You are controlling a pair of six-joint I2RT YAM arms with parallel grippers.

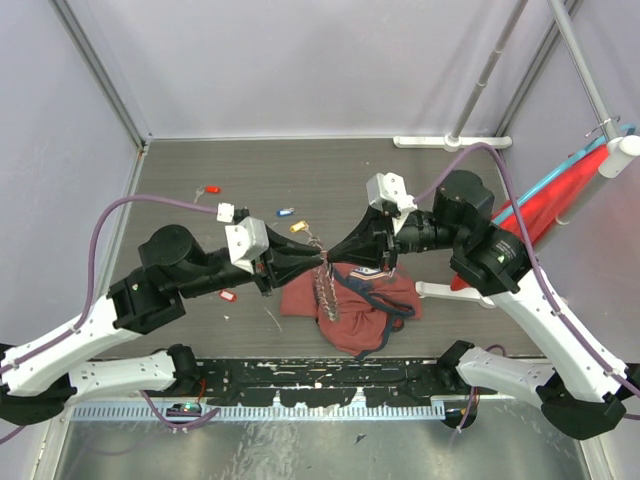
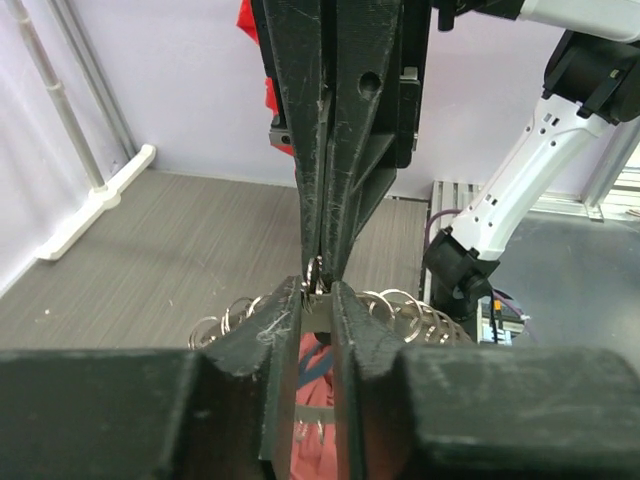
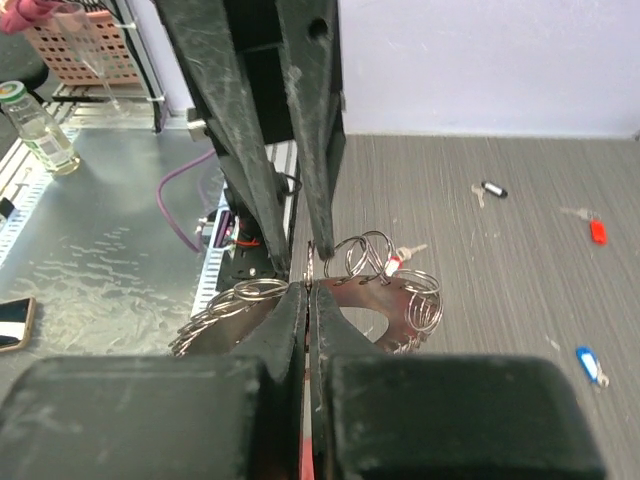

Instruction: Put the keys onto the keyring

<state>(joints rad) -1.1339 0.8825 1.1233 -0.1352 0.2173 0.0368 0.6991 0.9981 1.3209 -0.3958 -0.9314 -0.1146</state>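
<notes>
Your grey wood-grain table (image 1: 430, 180) carries a crumpled dark-red cloth bag (image 1: 350, 318). Above the bag, your left gripper (image 1: 316, 263) and right gripper (image 1: 338, 256) meet tip to tip. Only the right is clenched on the thin wire keyring (image 1: 322, 285), whose silvery fringe dangles between them. Small loose keys lie apart on the table behind: the red-headed key (image 1: 211, 188), the blue-headed key (image 1: 285, 211) and the yellow-headed key (image 1: 298, 227).

Left pincer (image 1: 316, 262), right pincer (image 1: 338, 255) tip-to-tip, only right clamped; arms reach inward.
</notes>
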